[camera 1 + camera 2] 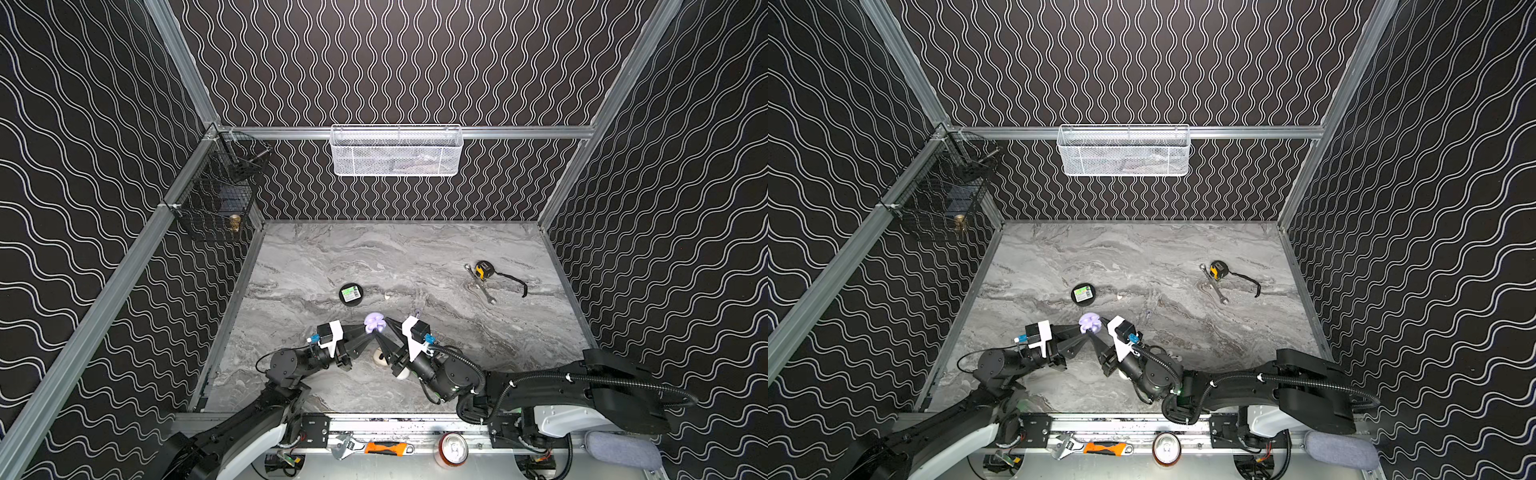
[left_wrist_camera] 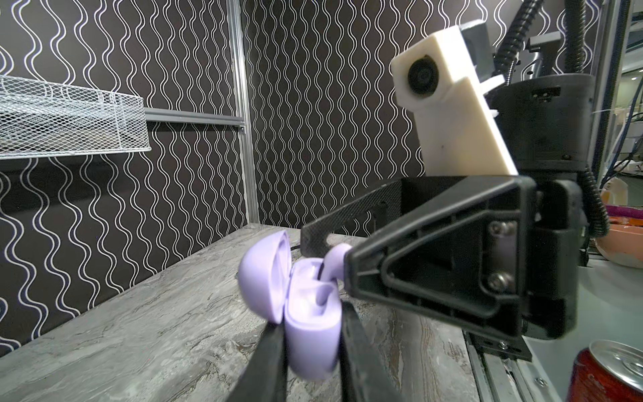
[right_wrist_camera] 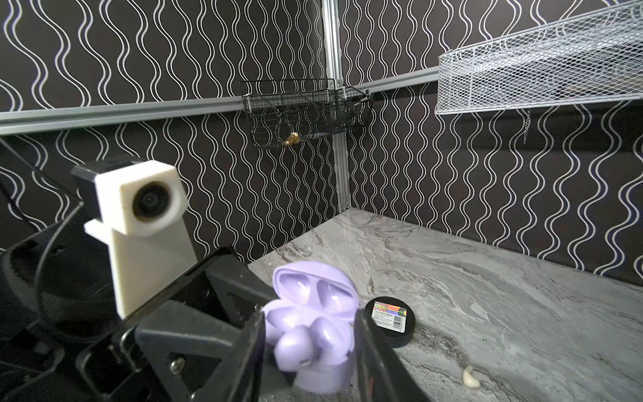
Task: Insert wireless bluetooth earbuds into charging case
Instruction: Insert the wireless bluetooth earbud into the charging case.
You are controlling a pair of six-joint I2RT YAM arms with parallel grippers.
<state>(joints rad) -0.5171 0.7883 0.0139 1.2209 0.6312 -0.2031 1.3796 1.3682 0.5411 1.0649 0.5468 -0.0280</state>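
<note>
In a top view, the left gripper (image 1: 368, 332) pinches the open lilac case (image 1: 372, 322); its contents are too small to make out. Left wrist: lilac earbuds (image 2: 322, 290) sit in the case, blurred. Right wrist: the right gripper (image 3: 309, 334) stands parted, flanking them.

From high above my base, my stereo head is looking steeply down over the whole marble table (image 1: 374, 257) in both top views, while my left wrist camera (image 3: 149, 202) and right wrist camera (image 2: 422, 75) are facing each other close-up across the lilac case (image 2: 309, 334), both taking in the white mesh basket (image 2: 69, 118).
</note>
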